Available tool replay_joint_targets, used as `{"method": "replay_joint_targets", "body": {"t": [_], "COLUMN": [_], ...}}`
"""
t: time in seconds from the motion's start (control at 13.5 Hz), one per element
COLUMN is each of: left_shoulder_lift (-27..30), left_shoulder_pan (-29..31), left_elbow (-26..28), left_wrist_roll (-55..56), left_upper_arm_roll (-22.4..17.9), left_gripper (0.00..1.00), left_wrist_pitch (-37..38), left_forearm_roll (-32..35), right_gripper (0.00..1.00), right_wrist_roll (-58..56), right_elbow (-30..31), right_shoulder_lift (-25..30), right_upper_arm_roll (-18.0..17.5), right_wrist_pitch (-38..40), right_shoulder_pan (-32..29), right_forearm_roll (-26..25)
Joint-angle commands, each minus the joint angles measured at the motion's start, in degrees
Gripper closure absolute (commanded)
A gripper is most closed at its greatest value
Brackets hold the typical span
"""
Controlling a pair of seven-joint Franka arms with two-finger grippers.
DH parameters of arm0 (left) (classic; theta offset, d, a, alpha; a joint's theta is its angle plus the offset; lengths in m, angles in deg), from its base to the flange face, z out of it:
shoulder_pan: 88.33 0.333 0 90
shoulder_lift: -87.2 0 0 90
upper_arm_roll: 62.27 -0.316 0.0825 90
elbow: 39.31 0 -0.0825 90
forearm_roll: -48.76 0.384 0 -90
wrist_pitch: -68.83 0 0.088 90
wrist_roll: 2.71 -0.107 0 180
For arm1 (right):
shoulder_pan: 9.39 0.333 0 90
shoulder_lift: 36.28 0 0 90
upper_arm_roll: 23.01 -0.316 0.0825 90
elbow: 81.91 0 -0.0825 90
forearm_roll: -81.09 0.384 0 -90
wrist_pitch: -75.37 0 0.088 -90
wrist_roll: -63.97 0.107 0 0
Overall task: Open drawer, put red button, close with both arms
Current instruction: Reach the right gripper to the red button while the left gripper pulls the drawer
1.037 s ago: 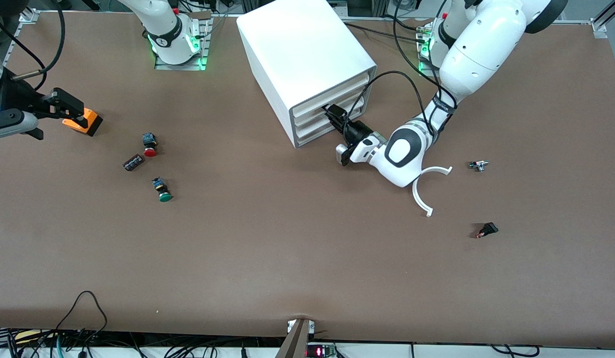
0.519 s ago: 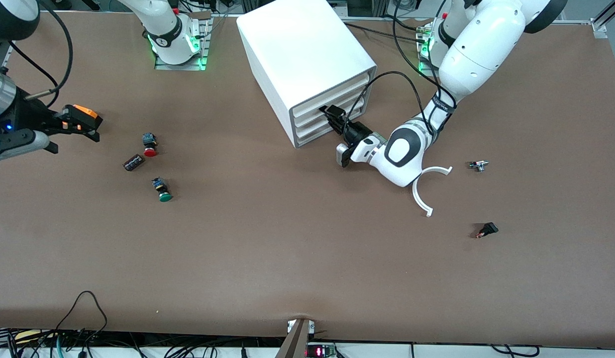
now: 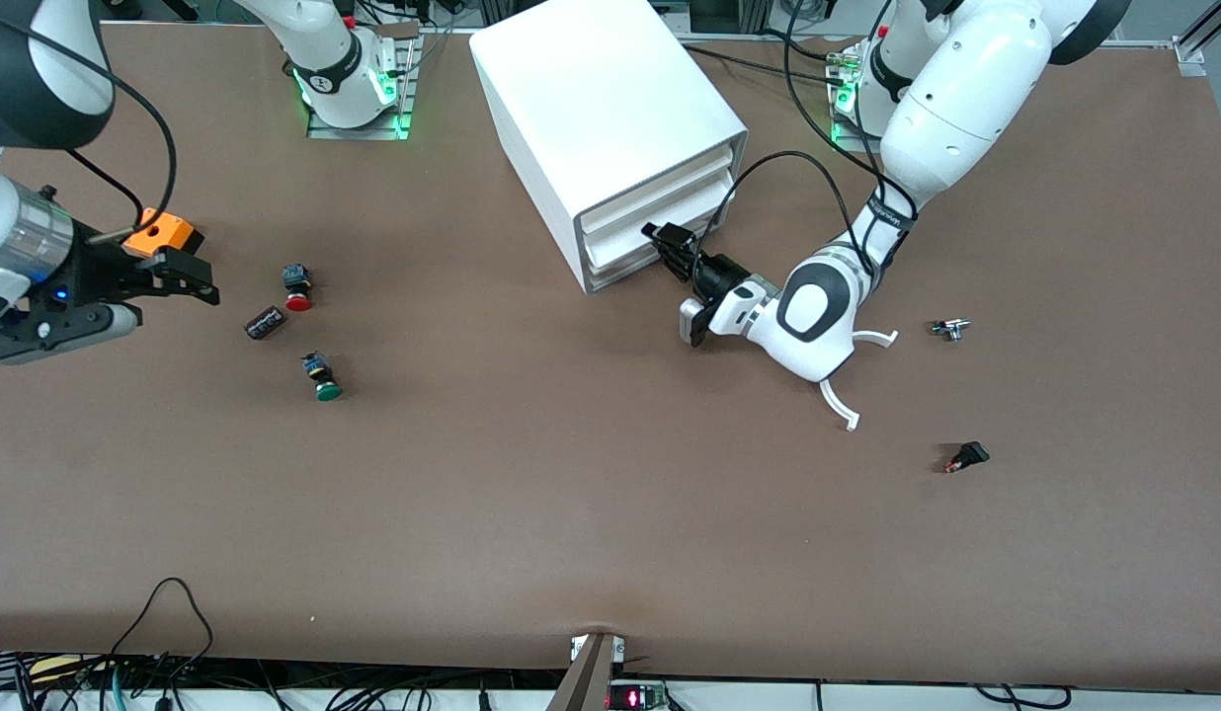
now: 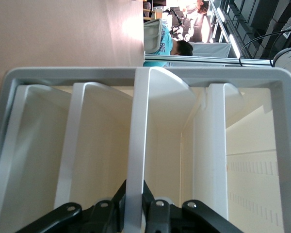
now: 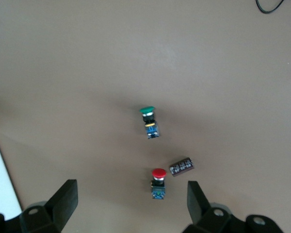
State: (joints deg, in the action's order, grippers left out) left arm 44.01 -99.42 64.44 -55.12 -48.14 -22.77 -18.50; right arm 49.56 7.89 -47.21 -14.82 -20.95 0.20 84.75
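The white cabinet stands at the robots' side of the table. My left gripper is shut on the front lip of its middle drawer, which stands a little way out. In the left wrist view the gripper clamps this white lip. The red button lies on its side toward the right arm's end of the table. My right gripper hovers open and empty high above the table. In the right wrist view the button lies between the gripper's spread fingers, below them.
A small black block and a green-capped button lie close to the red button. An orange block sits by the right gripper. A white curved piece, a metal part and a black part lie near the left arm.
My left gripper has moved away from the cabinet, drawing the middle drawer out a little. My right arm has swung in toward the red button.
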Motion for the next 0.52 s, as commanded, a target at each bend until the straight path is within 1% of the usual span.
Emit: {"method": "replay_joint_targets", "body": {"t": [0.0,0.22,0.3,0.44], "left_shoulder_lift": [0.3,-0.2,-0.3,-0.7], "left_shoulder_pan": [-0.4,-0.2,-0.2,0.3], "left_elbow": [-1.4,-3.0,-3.9,-5.4], "left_wrist_roll": [2.5,4.3,4.5,6.3], "left_upper_arm_roll": [-1.2,-1.6,-2.3,-2.4], "left_gripper": [0.89,0.89,0.89,0.89], "left_wrist_pitch": [-0.8,-0.8,-0.7,-0.5], "left_forearm_roll": [-0.8,-0.6,0.5,2.7], "right_gripper": [0.00,0.00,0.00,0.00], "right_wrist_roll": [-0.4,-1.1,-3.5,-5.4], "right_elbow": [-1.5,-1.1,-0.7,4.5], "right_shoulder_lift": [-3.4,-4.2,-4.2,-3.7], "right_upper_arm_roll": [-0.3,-0.3,-0.3,-0.3], "right_wrist_pitch": [1.5,1.5,1.6,-1.3], "right_shoulder_pan": [1.6,1.8,1.9,1.9], "right_forearm_roll": [-1.6,-1.5,-1.5,-1.1]}}
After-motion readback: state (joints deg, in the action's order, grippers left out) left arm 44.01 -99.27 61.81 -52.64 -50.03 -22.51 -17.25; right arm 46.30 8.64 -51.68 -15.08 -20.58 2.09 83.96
